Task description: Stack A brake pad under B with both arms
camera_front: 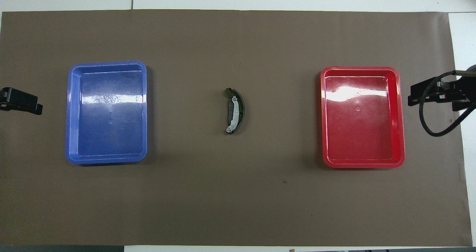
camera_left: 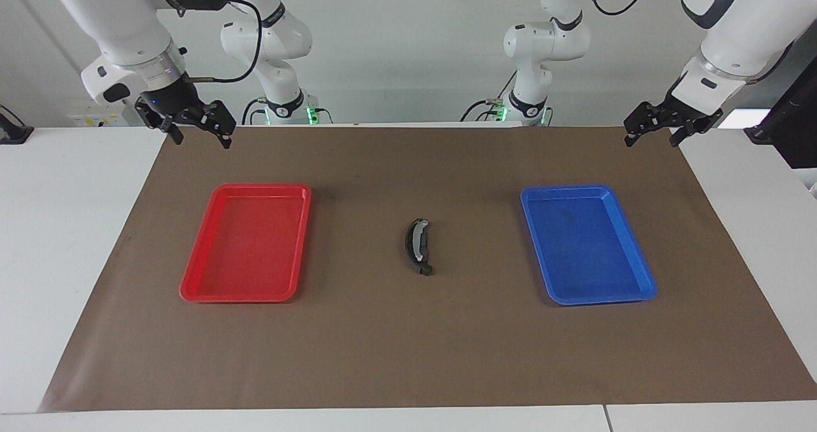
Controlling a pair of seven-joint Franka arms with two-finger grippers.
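Note:
The arched dark brake shoe B (camera_left: pixel 418 245) with its silvery-grey inner rim lies on the brown mat (camera_left: pixel 408 349) midway between the two trays; it also shows in the overhead view (camera_front: pixel 235 110). The short flat pad A is not visible as a separate thing in either view, and I cannot tell whether it lies under the shoe. My right gripper (camera_left: pixel 201 140) hangs open and empty over the mat's edge at the right arm's end, also in the overhead view (camera_front: pixel 424 95). My left gripper (camera_left: pixel 652 141) hangs open and empty over the mat's edge at the left arm's end, also in the overhead view (camera_front: pixel 20 100).
An empty red tray (camera_left: pixel 191 288) lies toward the right arm's end and an empty blue tray (camera_left: pixel 644 288) toward the left arm's end. The green-lit bases (camera_left: pixel 284 110) of my two white arms stand at the table's robot end.

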